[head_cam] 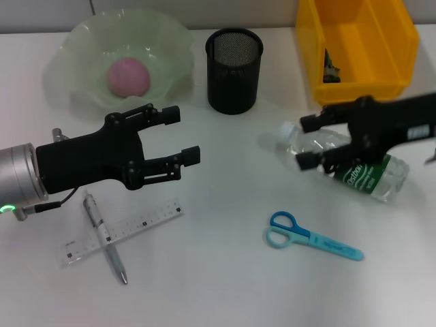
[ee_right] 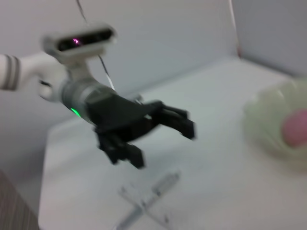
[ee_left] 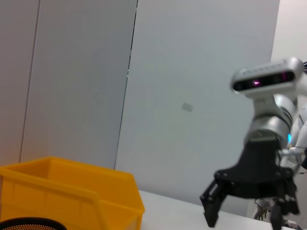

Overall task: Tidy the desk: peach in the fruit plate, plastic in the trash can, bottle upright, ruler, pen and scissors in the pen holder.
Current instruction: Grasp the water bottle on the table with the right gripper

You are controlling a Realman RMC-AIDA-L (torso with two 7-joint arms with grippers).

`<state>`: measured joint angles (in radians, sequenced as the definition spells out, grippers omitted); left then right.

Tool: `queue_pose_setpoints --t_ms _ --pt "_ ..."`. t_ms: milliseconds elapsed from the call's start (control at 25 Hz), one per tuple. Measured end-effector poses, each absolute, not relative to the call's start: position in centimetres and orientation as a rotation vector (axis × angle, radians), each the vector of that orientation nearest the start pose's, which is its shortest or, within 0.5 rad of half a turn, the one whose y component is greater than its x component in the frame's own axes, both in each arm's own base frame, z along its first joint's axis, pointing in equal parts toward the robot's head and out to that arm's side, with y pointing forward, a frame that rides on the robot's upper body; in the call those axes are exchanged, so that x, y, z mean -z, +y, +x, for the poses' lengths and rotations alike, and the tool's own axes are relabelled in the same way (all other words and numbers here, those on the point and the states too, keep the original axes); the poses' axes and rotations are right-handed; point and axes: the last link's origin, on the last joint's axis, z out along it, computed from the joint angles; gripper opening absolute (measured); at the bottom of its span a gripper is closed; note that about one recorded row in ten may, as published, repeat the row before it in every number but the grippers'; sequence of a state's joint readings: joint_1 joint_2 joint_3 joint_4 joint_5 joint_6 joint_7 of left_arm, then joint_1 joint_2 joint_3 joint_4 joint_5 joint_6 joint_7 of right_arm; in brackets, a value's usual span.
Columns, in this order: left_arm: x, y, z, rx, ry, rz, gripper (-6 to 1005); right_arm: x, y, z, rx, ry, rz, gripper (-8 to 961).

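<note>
While the left claw (head_cam: 182, 134) is hovering with its fingers spread apart at nine o'clock on the bench (head_cam: 225, 286), the pen (head_cam: 103, 234) is lying crossed over the ruler (head_cam: 126, 230) at seven. The peach (head_cam: 129, 76) is sitting in the fruit plate (head_cam: 82, 51) at eleven, the pen holder (head_cam: 234, 69) at twelve. The scissors (head_cam: 310, 236) are lying at five. At three, the right claw (head_cam: 306, 141) is hovering open above the toppled bottle (head_cam: 354, 165), not gripping it.

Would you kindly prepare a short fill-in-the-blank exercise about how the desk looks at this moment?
1. The peach lies in the ____ plate.
2. The pen lies across the ____.
3. The right gripper is at the ____, which lies on its side.
4. The left gripper is ____ and holds nothing.

Missing words: fruit; ruler; bottle; open
</note>
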<state>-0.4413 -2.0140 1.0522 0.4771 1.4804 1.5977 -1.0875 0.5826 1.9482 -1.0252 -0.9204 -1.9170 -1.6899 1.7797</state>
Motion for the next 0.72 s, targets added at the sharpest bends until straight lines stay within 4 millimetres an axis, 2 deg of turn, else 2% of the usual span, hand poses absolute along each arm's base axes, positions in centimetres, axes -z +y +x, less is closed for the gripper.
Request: queue_pose_setpoints --t_ms 40,240,360,400,440,560,720 --pt "1.0 30.2 -25.6 1.023 -0.387 -2.677 815 -4.2 34.7 20.7 -0.441 0.603 -3.006 827" --pt "1.0 30.1 -25.6 1.024 -0.382 -2.678 815 -7.2 37.1 18.3 -0.036 0.783 -2.996 826" --pt "1.0 30.1 -25.7 1.024 -0.381 -2.675 815 -7.9 38.3 17.7 0.239 0.841 -2.931 826" --pt "1.1 30.1 -25.6 1.024 -0.381 -2.674 815 -7.9 39.0 17.6 0.407 0.848 -2.872 826" --pt "1.2 30.1 -25.6 1.026 -0.381 -2.673 815 -7.8 39.4 17.6 0.495 0.846 -2.835 826" --pt "1.3 30.1 -25.5 1.025 -0.381 -2.673 815 -7.2 39.7 17.4 0.594 0.829 -2.793 827" --pt "1.4 30.2 -25.4 1.027 -0.379 -2.674 815 -5.2 40.0 17.4 0.760 0.762 -2.728 827"
